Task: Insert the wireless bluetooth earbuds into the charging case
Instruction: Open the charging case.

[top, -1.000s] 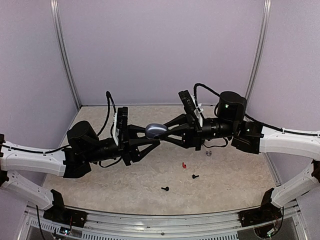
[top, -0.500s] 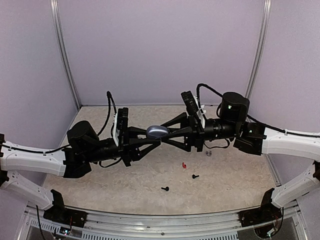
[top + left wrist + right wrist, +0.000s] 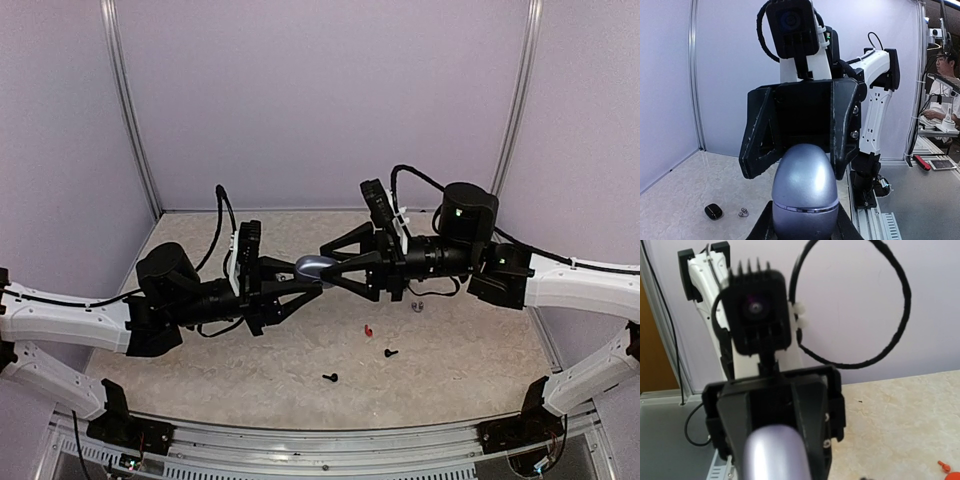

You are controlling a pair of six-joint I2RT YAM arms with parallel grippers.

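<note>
1 black case [image 3: 713, 211], L-wrist cam only.

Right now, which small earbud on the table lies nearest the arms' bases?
The leftmost black earbud; the other black earbud and the red earbud lie farther back.

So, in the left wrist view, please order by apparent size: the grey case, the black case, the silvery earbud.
1. grey case, largest, but it is nearest the camera
2. black case
3. silvery earbud, slightly smaller, beside the black case
</note>
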